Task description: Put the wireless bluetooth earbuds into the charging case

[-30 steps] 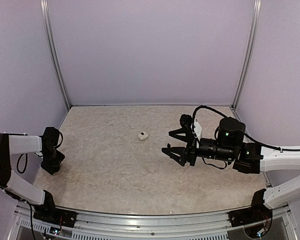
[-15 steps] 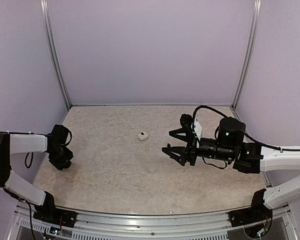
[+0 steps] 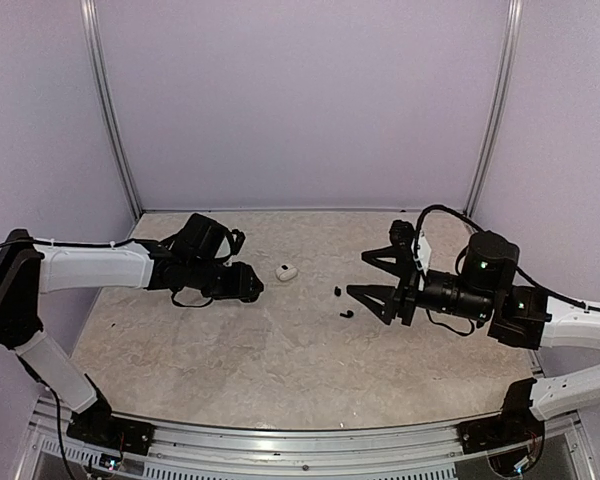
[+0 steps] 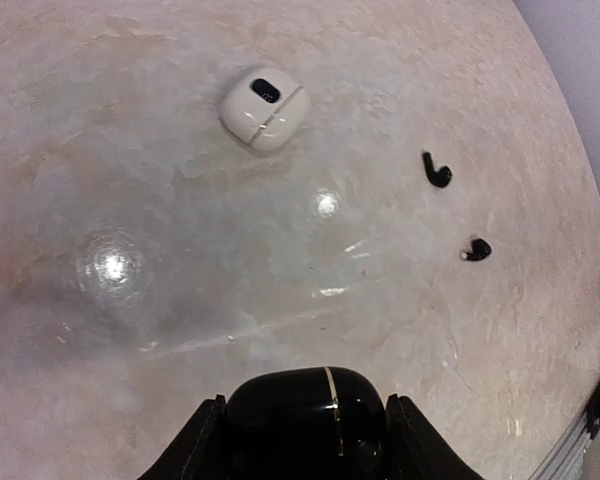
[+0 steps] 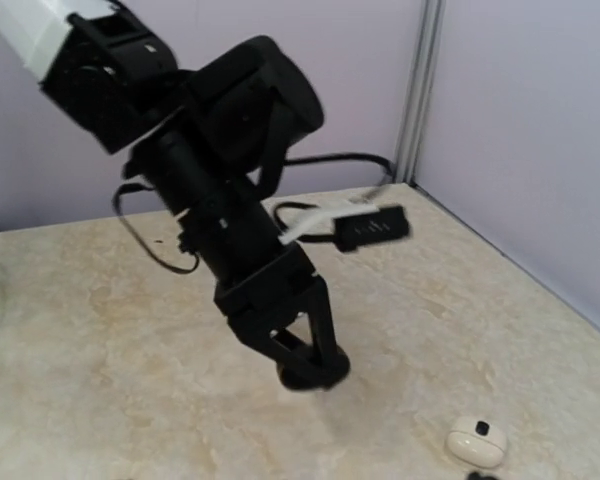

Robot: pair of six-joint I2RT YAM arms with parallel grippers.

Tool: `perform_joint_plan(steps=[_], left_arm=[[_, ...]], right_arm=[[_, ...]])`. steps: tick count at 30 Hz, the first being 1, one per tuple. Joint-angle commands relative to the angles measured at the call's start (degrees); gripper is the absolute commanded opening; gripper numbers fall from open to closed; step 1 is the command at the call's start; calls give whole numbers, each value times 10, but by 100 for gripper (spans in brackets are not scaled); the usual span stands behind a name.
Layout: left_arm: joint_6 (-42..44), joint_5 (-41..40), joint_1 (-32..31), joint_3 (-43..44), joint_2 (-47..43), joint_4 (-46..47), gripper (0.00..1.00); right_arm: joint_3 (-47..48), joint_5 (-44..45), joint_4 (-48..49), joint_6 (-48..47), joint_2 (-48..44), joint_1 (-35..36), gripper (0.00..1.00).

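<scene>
My left gripper is shut on a glossy black charging case with a thin seam, held low over the table; both show in the right wrist view, the gripper above the case. A closed white case lies just right of it, also in the left wrist view. Two black earbuds lie between the grippers, seen also from the left wrist. My right gripper is open and empty just right of them. White earbuds are not in view.
The marbled table is walled by lilac panels with metal posts at the back corners. The left arm stretches across the left half of the table. The white case also shows at the lower right of the right wrist view.
My left arm swung from the far left edge to the table's middle, carrying the black case. My right gripper drew back to the right, uncovering the two black earbuds.
</scene>
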Motion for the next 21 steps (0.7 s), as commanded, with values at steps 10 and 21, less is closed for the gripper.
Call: perform_joint_plan(steps=[10, 21], left_arm=[[244, 443, -51, 29, -43, 16, 26], [306, 548, -141, 90, -13, -75, 22]], right_arm=[[-16, -188, -47, -90, 0, 3, 67], [47, -105, -127, -193, 66, 127, 59]])
